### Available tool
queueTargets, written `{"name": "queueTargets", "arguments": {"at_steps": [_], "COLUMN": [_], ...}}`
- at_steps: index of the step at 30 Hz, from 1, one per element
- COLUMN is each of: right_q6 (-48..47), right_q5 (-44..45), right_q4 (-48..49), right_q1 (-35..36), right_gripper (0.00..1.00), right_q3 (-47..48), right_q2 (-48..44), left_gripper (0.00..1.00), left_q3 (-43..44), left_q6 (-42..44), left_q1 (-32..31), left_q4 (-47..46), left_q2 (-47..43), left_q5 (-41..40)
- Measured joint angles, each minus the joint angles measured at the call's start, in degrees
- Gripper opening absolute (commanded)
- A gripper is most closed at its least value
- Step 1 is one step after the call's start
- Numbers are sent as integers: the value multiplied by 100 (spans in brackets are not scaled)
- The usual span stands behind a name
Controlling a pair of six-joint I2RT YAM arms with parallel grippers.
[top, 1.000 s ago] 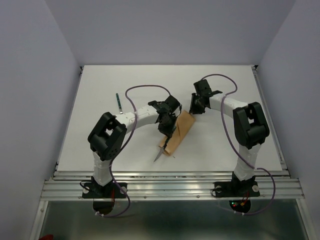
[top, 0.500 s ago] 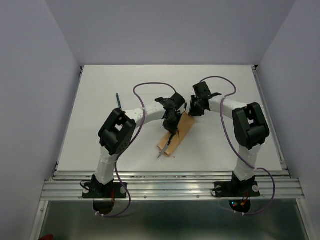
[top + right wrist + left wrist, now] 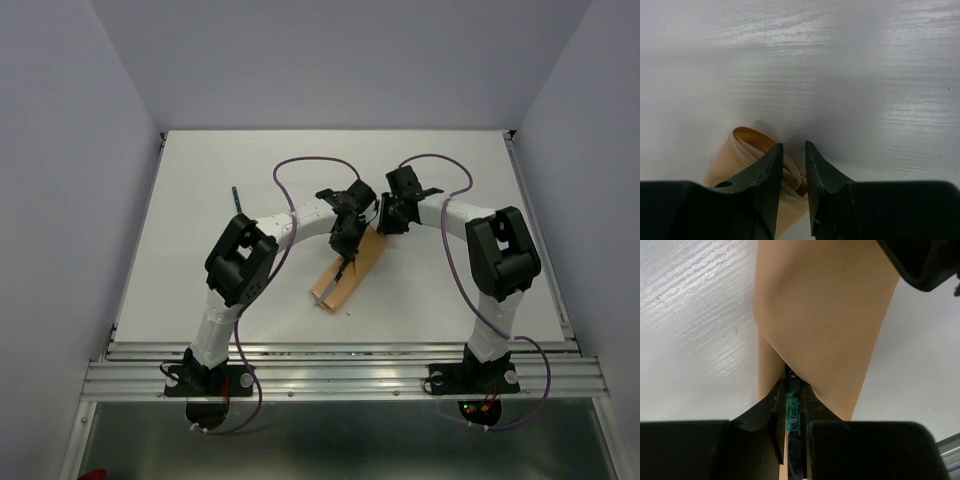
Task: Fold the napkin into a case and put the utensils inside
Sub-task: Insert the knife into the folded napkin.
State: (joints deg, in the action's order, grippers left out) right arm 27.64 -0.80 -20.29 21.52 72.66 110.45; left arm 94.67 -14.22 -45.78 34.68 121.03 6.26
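- Top external view: the left jaws now sit further up the narrow peach-tan satin cloth case (image 3: 355,265) than a second ago. They have travelled toward its far end, where the right jaws wait.
- A silvery tip poked out past the near end of the case a second ago. It still shows at that end, but sticks out less.
- Left wrist view: the left jaws pinch the thin dark green handle of a slim utensil (image 3: 792,404). Just ahead of them the handle slips beneath a diagonal flap of the case (image 3: 825,315).
- Right wrist view: the right jaws stand part open, not closed on the hemmed rim of the case (image 3: 735,160), right beneath them. The looped mouth gapes just to one side.
- The right jaws have kept their place over that second while the left ones slide the piece along.
- My reading is that this utensil is nearly seated, and letting go of the handle looks like the next step.
- Another dark green-handled piece (image 3: 235,192) lies on the white worktop (image 3: 450,170), well off to the left of the left jaws, so the task is not finished.
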Motion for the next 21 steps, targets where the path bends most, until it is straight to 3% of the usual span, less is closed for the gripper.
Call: {"name": "queueTargets", "arguments": {"at_steps": [4, 11, 21], "right_q6": [-17, -46, -72], "right_q5": [0, -4, -4], "right_q4": [2, 4, 17], "right_q1": [0, 0, 0], "right_gripper": [31, 31, 31], "right_q3": [-42, -50, -87], "right_q2": [-33, -39, -59], "left_gripper": [44, 46, 44], "left_q3": [4, -83, -686], "left_q6": [31, 24, -131], "left_q1": [0, 0, -33], "left_q4": [55, 76, 103], "left_q2": [-2, -101, -1158], "left_q5": [-103, -111, -313]}}
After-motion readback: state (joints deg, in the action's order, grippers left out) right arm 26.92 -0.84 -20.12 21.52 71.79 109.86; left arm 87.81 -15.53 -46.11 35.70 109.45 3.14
